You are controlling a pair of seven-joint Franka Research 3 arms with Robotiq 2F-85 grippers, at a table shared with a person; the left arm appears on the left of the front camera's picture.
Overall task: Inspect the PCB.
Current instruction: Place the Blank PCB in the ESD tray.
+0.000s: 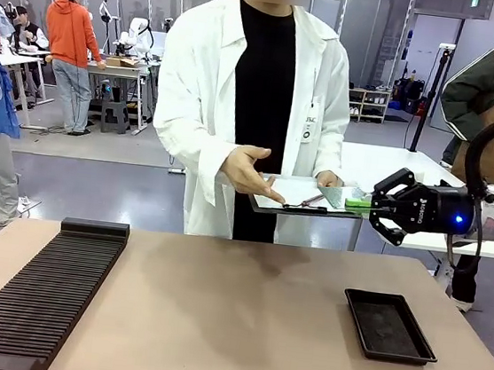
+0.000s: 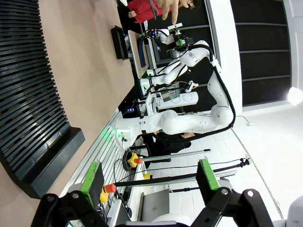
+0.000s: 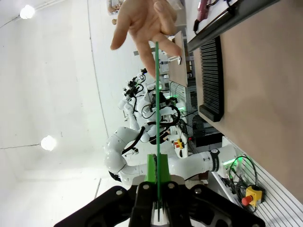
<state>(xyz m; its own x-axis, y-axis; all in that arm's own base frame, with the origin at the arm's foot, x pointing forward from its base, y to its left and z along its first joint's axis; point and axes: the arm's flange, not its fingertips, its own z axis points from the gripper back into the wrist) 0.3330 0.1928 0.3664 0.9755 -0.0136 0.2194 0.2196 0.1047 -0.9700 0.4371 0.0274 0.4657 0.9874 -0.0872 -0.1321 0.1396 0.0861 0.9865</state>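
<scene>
Front view, left to right: black slotted rack (image 1: 38, 291) at my left table corner, its near end cut off by the frame. Person in a white coat at the far side, a badge on the coat, print too small to read. Their hand (image 1: 250, 173) hovers palm-up over a white-papered clipboard (image 1: 304, 196). Shallow black tray (image 1: 389, 326) sits on the table at right. My right gripper (image 1: 375, 206) is clenched on the PCB (image 1: 353, 197), held level above the clipboard's right end; small white lettering on the gripper body, unreadable. Right arm is cut off at the frame edge.

Left wrist view: my left gripper (image 2: 149, 177) is released, green pads wide apart, nothing between them, rack beside it.

Right wrist view shows the PCB (image 3: 156, 118) edge-on as a thin green line pinched between the pads, the person's hand (image 3: 142, 21) at its far end; contact unclear.
</scene>
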